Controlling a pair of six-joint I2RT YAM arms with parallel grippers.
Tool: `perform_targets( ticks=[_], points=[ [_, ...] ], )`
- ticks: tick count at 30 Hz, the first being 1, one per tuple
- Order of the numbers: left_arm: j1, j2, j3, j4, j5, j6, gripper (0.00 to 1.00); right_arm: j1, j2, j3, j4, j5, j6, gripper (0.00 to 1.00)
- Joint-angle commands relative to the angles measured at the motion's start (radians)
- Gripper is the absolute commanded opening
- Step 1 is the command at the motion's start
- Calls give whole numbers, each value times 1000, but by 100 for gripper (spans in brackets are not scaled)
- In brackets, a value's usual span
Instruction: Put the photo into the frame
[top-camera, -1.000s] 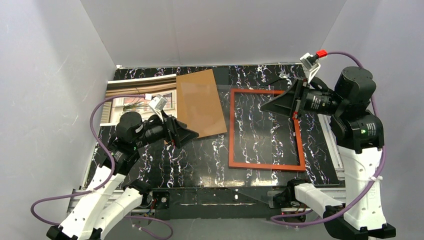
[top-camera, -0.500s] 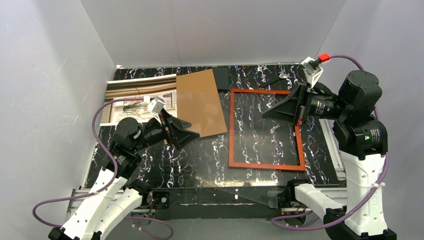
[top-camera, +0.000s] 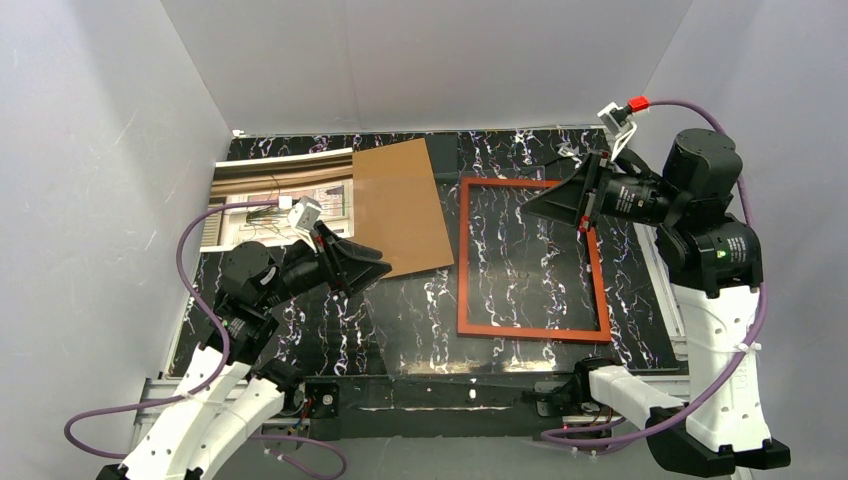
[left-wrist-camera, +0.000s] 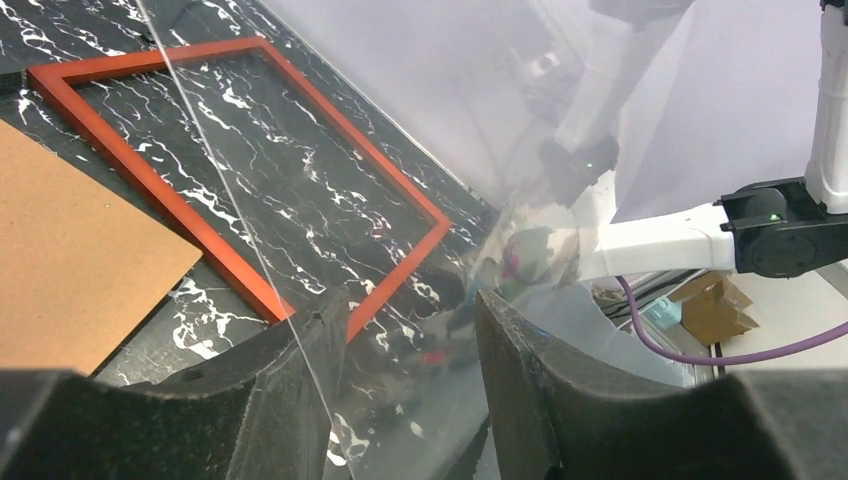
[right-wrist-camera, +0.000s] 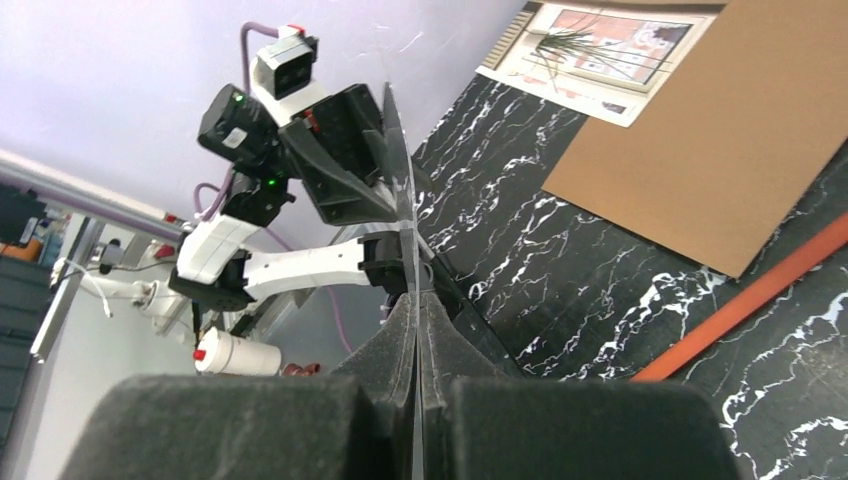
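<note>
The photo (top-camera: 280, 195) (right-wrist-camera: 610, 50) lies face up at the table's far left, partly under a brown cardboard board (top-camera: 400, 205). Flat on the right half of the table lies the orange-red frame (top-camera: 465, 260) (left-wrist-camera: 160, 190) (right-wrist-camera: 760, 290), with only bare table inside its border. My right gripper (top-camera: 525, 212) (right-wrist-camera: 415, 300) hangs above the frame's far edge, shut on a clear transparent sheet (right-wrist-camera: 405, 180) seen edge-on. My left gripper (top-camera: 383, 262) (left-wrist-camera: 410, 310) is open, and the sheet's (left-wrist-camera: 560, 150) other end stands between its fingers, its edge against the left finger (left-wrist-camera: 310, 350).
The cardboard board (left-wrist-camera: 70, 260) (right-wrist-camera: 720, 130) lies tilted between photo and frame, its near corner close to my left gripper. Grey walls close in the black marbled table (top-camera: 420, 310) on three sides.
My left gripper's jaws have narrowed around the clear sheet's end. The right gripper swung slightly away and back while keeping its grip. Photo, board and frame have not moved.
</note>
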Motion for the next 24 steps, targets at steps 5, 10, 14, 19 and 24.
perform_targets(
  ticks=[5, 10, 14, 19, 24],
  points=[
    [-3, -19, 29, 28, 4, -6, 47, -12, -1, 15, 23, 159, -41, 1],
    [-3, -28, 42, 2, -6, -5, 45, -16, 14, -13, 55, 169, -52, 1],
    [-3, -33, 38, 1, -32, -13, 42, -20, 24, -42, 91, 122, -64, 1],
    [-3, -39, 36, 9, -57, -24, 39, -21, 19, -88, 144, 74, -85, 1],
    [-3, -25, 35, 39, -58, -51, 31, -23, 19, -132, 200, 31, -77, 1]
  ],
)
